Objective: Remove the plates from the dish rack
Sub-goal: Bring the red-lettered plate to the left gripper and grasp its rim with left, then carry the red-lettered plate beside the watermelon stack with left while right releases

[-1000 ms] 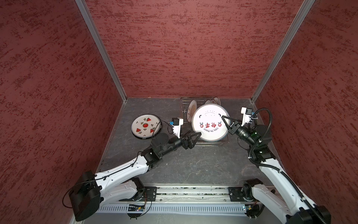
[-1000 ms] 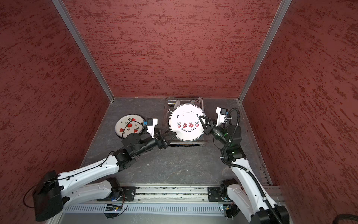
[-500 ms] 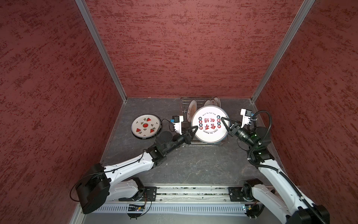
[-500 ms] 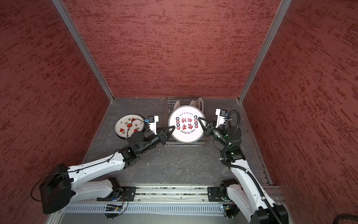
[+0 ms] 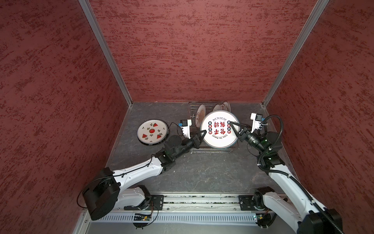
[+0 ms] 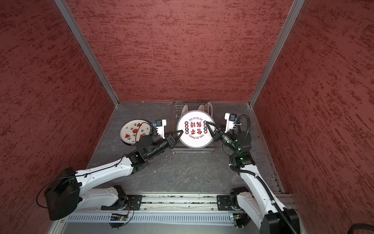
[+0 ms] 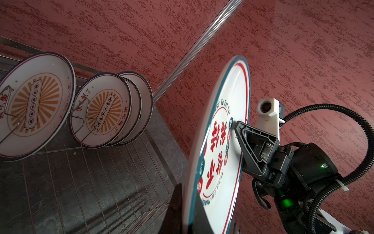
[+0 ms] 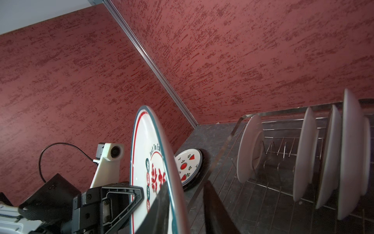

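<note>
A white plate with red characters and a teal rim (image 5: 219, 139) (image 6: 195, 139) stands almost on edge over the front of the dish rack (image 5: 210, 151) (image 6: 192, 151). My left gripper (image 5: 205, 131) (image 6: 182, 131) (image 7: 188, 194) is shut on its left rim. My right gripper (image 5: 231, 123) (image 6: 206, 122) (image 8: 186, 184) straddles the right rim, open: one finger lies on the printed face and the other stands clear of the back. Several plates stay upright in the rack, two of them orange sunburst plates (image 7: 34, 105) (image 7: 101, 109).
A watermelon plate (image 5: 151, 131) (image 6: 135, 131) (image 8: 188, 166) lies flat on the dark table left of the rack. Red walls close in the back and both sides. A rail with both arm bases runs along the front edge.
My left gripper reached in and closed on the plate's left rim. The right gripper's jaws, shut on the right rim before, have parted. The plate turned a little.
</note>
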### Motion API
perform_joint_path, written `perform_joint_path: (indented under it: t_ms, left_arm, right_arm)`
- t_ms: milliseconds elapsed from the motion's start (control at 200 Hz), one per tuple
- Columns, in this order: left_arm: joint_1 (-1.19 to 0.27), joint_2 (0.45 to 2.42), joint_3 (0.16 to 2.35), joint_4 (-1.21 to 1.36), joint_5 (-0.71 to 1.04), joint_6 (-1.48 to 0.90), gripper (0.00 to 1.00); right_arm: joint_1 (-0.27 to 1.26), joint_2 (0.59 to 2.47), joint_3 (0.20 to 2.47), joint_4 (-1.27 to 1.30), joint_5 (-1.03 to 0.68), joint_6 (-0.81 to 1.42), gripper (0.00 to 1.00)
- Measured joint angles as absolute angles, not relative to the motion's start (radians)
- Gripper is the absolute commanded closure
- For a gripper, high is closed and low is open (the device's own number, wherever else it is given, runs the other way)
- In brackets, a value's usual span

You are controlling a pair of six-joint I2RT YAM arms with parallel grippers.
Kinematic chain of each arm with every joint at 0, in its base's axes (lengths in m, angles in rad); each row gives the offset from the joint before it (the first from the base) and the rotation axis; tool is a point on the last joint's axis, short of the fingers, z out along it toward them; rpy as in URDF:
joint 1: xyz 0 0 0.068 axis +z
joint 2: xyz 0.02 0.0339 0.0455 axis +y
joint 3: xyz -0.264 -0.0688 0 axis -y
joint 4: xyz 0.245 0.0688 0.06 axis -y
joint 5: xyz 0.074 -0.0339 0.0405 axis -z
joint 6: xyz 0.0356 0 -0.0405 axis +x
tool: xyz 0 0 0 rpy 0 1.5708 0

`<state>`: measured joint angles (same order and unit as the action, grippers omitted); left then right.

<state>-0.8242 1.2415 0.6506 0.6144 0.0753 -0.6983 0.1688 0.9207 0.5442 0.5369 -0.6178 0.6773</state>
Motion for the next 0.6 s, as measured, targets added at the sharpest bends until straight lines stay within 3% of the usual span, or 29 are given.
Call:
perform_joint_path:
  t_ms: [105, 220, 596]
  left_arm:
    - [-0.807, 1.244, 0.645, 0.611, 0.101, -0.712, 1.00]
    - [-0.796, 1.242, 0.633, 0.624, 0.114, -0.733, 1.00]
    - [-0.706, 1.127, 0.529, 0.635, 0.107, -0.797, 1.00]
  right_arm:
    - [0.168, 0.937, 0.544, 0.546, -0.626, 0.684, 0.40]
    - [0.168, 0.950, 0.544, 0.550, -0.640, 0.695, 0.02]
    - [0.168, 0.953, 0.544, 0.525, -0.632, 0.692, 0.01]
